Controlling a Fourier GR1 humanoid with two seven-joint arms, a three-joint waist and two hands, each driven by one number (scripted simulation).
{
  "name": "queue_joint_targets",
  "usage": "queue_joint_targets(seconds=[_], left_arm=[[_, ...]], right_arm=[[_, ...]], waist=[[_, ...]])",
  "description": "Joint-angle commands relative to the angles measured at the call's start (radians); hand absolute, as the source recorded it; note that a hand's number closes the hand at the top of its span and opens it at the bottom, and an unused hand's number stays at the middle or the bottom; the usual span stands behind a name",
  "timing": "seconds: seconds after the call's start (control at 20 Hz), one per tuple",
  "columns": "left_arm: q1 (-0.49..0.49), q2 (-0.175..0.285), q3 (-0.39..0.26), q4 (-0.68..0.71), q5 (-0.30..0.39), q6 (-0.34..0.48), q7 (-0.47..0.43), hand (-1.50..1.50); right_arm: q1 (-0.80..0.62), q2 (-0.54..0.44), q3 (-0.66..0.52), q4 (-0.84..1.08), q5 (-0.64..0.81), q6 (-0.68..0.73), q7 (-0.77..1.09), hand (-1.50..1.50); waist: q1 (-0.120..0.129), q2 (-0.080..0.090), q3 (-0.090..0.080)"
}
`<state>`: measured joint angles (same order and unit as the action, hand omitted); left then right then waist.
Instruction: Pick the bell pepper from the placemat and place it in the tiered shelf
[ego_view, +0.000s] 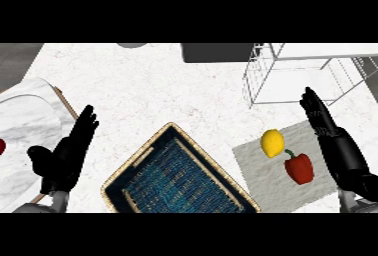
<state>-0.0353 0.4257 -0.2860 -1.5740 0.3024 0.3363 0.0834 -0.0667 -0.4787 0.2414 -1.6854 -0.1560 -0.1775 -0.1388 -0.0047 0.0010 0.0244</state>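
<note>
Bell pepper (299, 169) sits on the placemat (255, 171) beside a lemon (272, 143) — right hand (327, 131) alongside, fingers straight; left hand (68, 154) spread too.

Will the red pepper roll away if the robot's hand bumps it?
Probably only a wobble: the bell pepper lies on its side on the placemat, and its lumpy shape should stop a long roll. Its smooth skin may be a bit slippery.

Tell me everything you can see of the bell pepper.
The bell pepper is red, with a short green stem pointing up toward the lemon. It lies on the grey placemat, below and right of the lemon; whether they touch is unclear. The open right hand stands beside it, not touching.
</note>
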Motion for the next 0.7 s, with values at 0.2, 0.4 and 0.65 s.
queue_joint_targets(seconds=[0.2,0.4,0.65], left_arm=[[0.031,-0.004,0.055,0.121,0.057,-0.009,0.099,0.0],[0.069,-0.012,0.039,0.111,0.107,-0.06,0.131,0.0],[-0.001,-0.017,0.083,0.213,0.108,-0.113,0.139,0.0]], right_arm=[[0.086,-0.213,-0.365,0.105,-0.143,0.111,-0.161,1.5],[0.19,-0.267,-0.39,0.372,-0.029,0.015,-0.009,1.5],[0.139,-0.256,-0.443,0.63,-0.1,0.288,-0.331,-1.5]], waist=[[-0.033,0.002,-0.023],[-0.008,0.012,-0.022],[0.006,0.002,-0.023]])
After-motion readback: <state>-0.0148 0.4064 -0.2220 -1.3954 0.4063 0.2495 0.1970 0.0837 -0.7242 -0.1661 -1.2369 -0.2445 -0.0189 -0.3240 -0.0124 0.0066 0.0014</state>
